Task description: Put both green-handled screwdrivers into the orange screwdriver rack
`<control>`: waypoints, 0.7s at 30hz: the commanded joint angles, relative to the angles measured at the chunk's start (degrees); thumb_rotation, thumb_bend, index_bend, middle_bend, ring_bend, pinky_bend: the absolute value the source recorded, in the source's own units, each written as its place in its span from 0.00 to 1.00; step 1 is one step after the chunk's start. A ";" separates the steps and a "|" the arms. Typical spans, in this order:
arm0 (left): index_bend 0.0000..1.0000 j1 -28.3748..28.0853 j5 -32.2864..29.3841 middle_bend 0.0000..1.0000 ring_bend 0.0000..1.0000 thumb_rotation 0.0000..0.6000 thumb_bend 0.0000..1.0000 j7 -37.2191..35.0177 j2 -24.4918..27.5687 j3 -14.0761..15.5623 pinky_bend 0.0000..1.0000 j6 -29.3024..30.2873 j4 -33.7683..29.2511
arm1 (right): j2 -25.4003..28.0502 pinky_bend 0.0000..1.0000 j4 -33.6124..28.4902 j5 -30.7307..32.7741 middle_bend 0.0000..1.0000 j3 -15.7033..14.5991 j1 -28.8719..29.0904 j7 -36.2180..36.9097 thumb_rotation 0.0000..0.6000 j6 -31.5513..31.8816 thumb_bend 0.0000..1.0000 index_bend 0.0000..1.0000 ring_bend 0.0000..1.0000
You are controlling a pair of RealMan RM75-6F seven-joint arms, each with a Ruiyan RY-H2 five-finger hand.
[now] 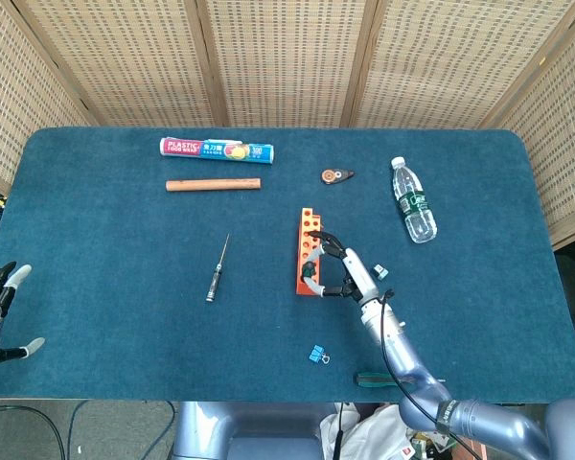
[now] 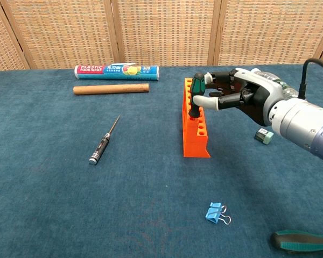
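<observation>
Count on my desk: two green-handled screwdrivers, one upright at the rack, one lying at the near edge. One black precision screwdriver. One orange screwdriver rack. One plastic wrap box. One wooden rod. One water bottle. One correction tape. One blue binder clip. One small teal eraser-like block.

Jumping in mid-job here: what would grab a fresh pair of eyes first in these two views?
The bright orange plastic screwdriver rack at mid-table stands out, with the robot's right hand holding a green-handled screwdriver upright at its holes. The second green-handled screwdriver lies flat at the table's near edge, on the right. The left hand hangs empty over the table's left side.
</observation>
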 commanded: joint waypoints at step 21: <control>0.00 0.02 0.03 0.00 0.00 1.00 0.00 -0.19 0.05 -0.01 0.00 0.17 0.05 | -0.20 0.00 2.02 -1.99 0.10 -1.24 0.57 0.37 1.00 -0.17 0.21 0.47 0.00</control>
